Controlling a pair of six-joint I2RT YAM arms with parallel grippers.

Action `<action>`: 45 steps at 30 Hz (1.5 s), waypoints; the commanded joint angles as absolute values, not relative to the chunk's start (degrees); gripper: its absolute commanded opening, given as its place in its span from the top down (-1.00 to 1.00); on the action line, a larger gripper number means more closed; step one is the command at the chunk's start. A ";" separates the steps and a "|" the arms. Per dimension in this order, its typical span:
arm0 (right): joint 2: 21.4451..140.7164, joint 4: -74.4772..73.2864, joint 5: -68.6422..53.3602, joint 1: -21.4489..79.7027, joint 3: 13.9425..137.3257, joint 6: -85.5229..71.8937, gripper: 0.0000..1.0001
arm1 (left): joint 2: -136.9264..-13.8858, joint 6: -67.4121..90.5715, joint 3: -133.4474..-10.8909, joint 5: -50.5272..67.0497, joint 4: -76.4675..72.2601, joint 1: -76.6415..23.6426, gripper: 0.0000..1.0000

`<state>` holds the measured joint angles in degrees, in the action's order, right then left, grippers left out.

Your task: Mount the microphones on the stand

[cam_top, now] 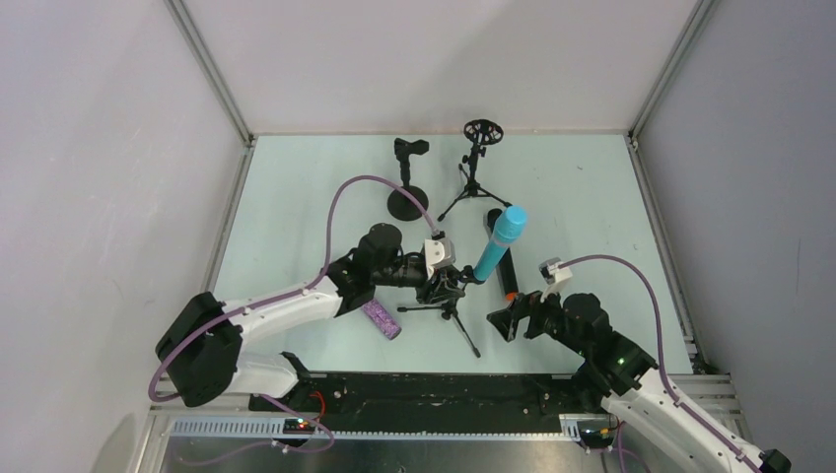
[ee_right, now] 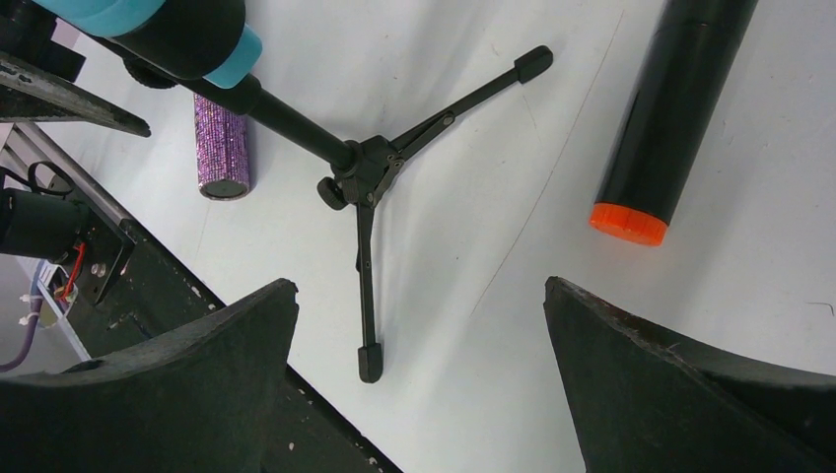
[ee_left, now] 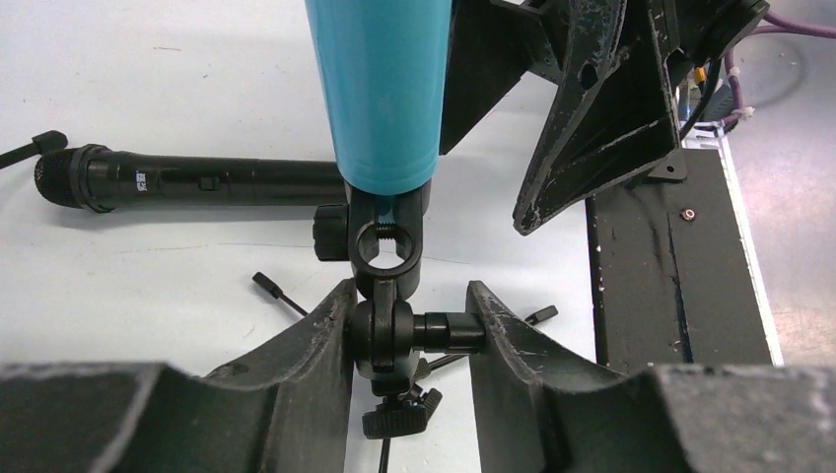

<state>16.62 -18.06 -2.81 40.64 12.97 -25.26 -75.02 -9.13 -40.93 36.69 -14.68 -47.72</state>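
The turquoise microphone (cam_top: 499,240) stands tilted in the clip of a small black tripod stand (cam_top: 451,307). My left gripper (cam_top: 446,283) is shut on that stand's swivel joint (ee_left: 399,330), just under the turquoise microphone (ee_left: 380,89); its fingers (ee_left: 315,345) press on the joint from both sides. The black microphone with an orange end (cam_top: 503,261) lies flat behind the stand and also shows in the right wrist view (ee_right: 661,128). The purple glitter microphone (cam_top: 381,319) lies left of the tripod; its mesh head is hidden. My right gripper (cam_top: 505,322) is open and empty, low over the table right of the tripod (ee_right: 365,182).
A round-base stand with a clip (cam_top: 407,195) and a tripod with a ring mount (cam_top: 478,163) stand at the back. The table's black front edge (ee_right: 197,305) lies nearer my base than my right gripper. White walls enclose the table.
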 commanded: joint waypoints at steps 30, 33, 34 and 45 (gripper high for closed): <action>17.38 10.45 -4.69 43.46 10.05 -11.29 -0.88 | -63.73 -4.05 -48.74 31.57 -16.26 -47.87 1.00; 18.79 13.19 -5.46 43.56 10.68 -10.59 -0.88 | -63.02 -2.31 -49.94 31.52 -16.23 -47.86 1.00; 19.53 14.61 -5.63 43.56 10.98 -10.39 -0.89 | -62.88 -1.04 -50.33 31.83 -16.25 -47.84 1.00; 27.87 26.19 -12.52 43.62 15.02 -8.66 -0.84 | -61.73 2.58 -52.85 30.92 -16.20 -49.04 1.00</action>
